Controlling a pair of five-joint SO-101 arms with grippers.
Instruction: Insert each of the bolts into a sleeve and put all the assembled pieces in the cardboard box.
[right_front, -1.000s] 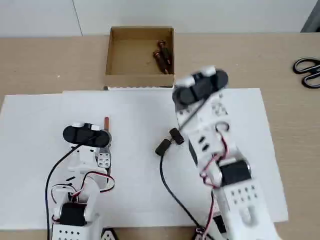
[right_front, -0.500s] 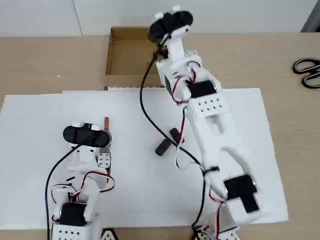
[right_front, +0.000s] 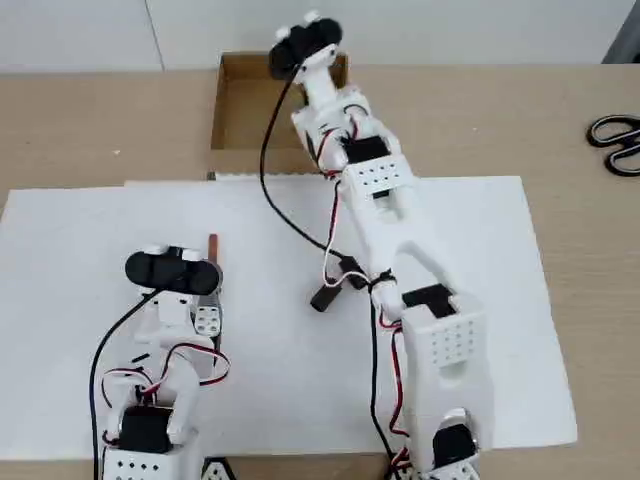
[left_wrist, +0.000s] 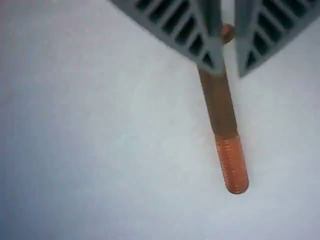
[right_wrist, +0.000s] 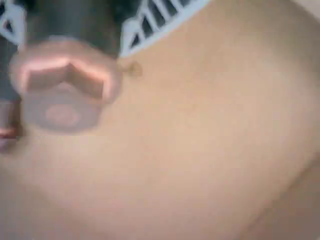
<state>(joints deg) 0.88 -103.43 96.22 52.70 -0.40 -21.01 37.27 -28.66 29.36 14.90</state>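
The left fingers are slightly apart above a bolt. Its threaded copper end sticks out past them on the white sheet of paper. In the overhead view this arm sits at lower left and has not budged in the last second.

The right fingers seem to grip an assembled piece with its hexagonal head towards the camera, though the blur makes that hold hard to confirm. A second ago this arm was above the paper near mid-frame. Now it stretches to the top centre, its tip over the cardboard box. I judge the piece ready to drop, with the left arm's bolt next.

The paper lies on a tan table, with scissors at the right edge and a pale wall behind.
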